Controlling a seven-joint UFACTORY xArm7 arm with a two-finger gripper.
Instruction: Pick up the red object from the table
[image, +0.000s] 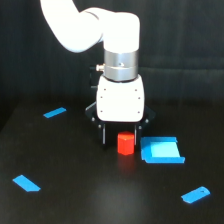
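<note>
Nearest the camera: two flat blue pieces on the black counter (100, 200), one at the exterior view's lower left (26, 183), one at the lower right (195, 195). Both lie flat, well apart from everything else.

Mid-scene: red object (125, 143), a small stubby red-orange cylinder, stands upright on the counter, roughly centre frame. It casts a faint reflection on the glossy surface below it.

Flat light-blue square edged with blue tape lies just beside the red object on the exterior view's right, a narrow dark gap between them; can't tell if they touch at the base. Square is larger than the red object.

Gripper (120, 135) is down at counter level with the red object between its dark fingers. One finger (103, 134) shows clearly on the exterior view's left, with a gap to the object. The other finger is on the right side, close to the object. Jaws spread, not clamped on the object as far as this view shows.

White gripper housing (120, 99) and silver wrist collar (120, 64) stand vertical directly above the red object; white arm link (75, 22) runs off to the upper left.

Third flat blue piece (54, 112) lies further back on the left, near the black curtain (190, 50).
</note>
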